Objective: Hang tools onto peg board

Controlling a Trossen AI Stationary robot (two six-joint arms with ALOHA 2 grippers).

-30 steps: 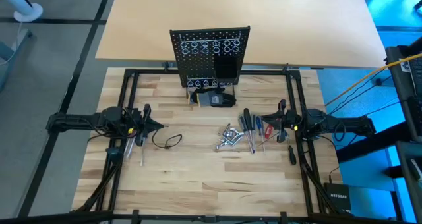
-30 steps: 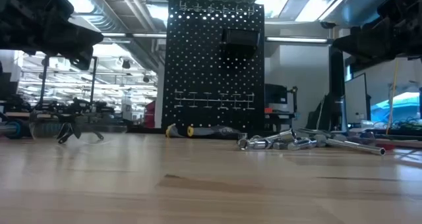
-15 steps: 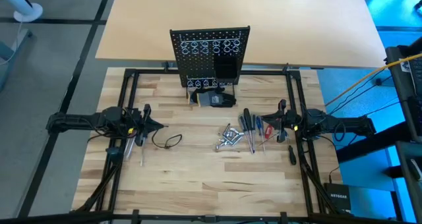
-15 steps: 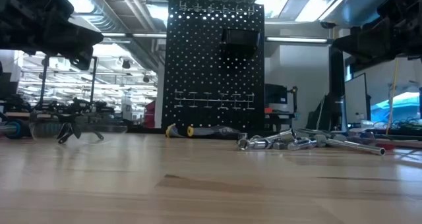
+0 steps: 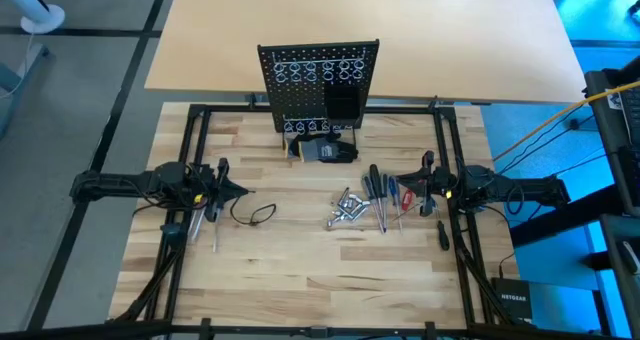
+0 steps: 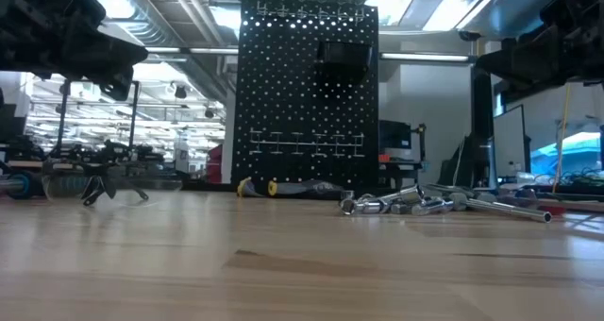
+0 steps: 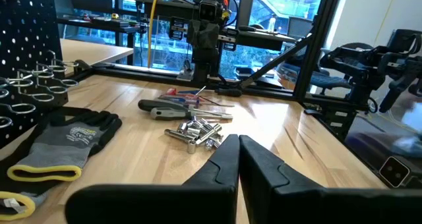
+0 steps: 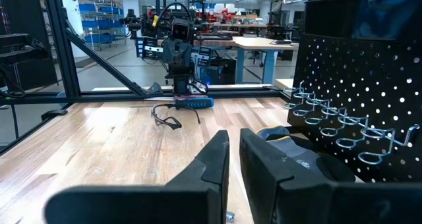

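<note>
Near the right arm lie the tools, and both arms wait with nothing in them.

From above, the screwdrivers (image 5: 382, 198) lie with their long way pointing toward the peg board (image 5: 320, 84), just beside the right gripper (image 5: 412, 192); the left gripper (image 5: 240, 190) sits well apart. Silver pieces (image 5: 345, 209) rest between the two arms, nearer the right. From table height, the board stands upright at the back, with the silver pieces low at its right; both grippers are cut off. From the left wrist, its fingers are pressed together, empty. From the right wrist, a thin gap shows between its fingers, holding nothing; a blue-handled screwdriver shows at the back there.
</note>
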